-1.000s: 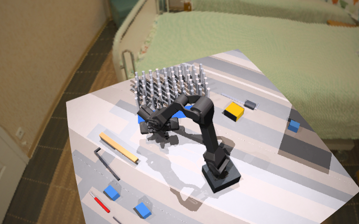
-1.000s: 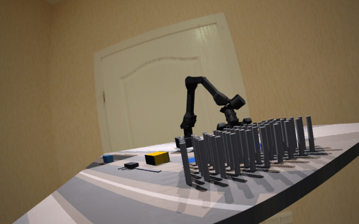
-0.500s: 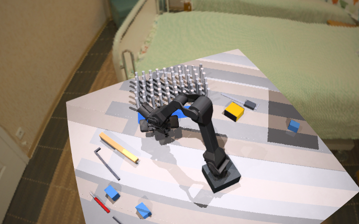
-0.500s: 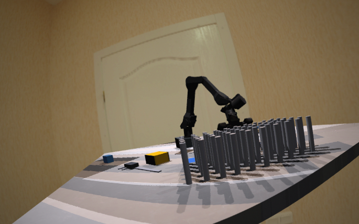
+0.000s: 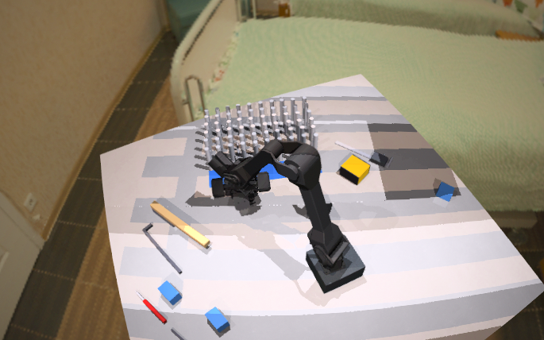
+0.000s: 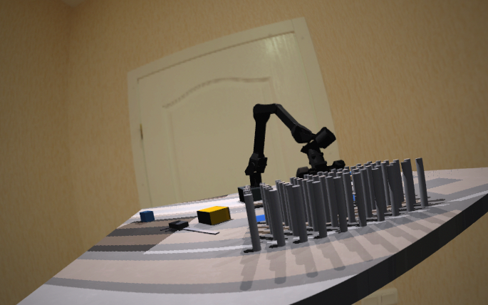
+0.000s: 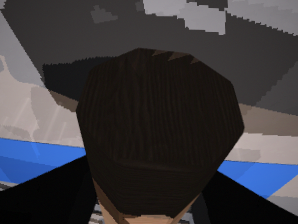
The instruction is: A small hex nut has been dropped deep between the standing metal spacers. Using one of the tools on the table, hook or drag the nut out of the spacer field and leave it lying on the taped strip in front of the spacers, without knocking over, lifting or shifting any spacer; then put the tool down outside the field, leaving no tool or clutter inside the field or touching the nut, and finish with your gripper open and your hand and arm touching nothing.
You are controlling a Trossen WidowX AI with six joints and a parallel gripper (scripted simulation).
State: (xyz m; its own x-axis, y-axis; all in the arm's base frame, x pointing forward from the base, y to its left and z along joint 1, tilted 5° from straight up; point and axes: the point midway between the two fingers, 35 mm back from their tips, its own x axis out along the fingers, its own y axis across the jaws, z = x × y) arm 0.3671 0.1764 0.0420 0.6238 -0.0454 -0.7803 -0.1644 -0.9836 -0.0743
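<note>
My gripper point(image 5: 241, 190) point(image 6: 320, 168) is shut on a wooden tool handle point(image 7: 160, 110), whose dark, many-sided end fills the middle of the wrist view. The gripper hangs low at the front left of the spacer field, by the blue taped strip point(image 5: 213, 174) point(image 6: 261, 218) point(image 7: 37, 160). The rest of the held tool is hidden by the hand and handle. The grey metal spacers point(image 5: 316, 140) point(image 6: 317, 208) stand upright in rows behind the strip. I cannot make out the hex nut in any view. Whether the tool touches a spacer cannot be told.
A wooden bar point(image 5: 183, 226), a dark bent rod point(image 5: 163, 249), a red-handled tool point(image 5: 154, 311) and two blue blocks point(image 5: 170, 291) point(image 5: 217, 319) lie front left. Right of the field are a yellow block point(image 5: 353, 168) point(image 6: 221, 214) and a thin black-ended tool point(image 5: 378, 159) point(image 6: 178, 224).
</note>
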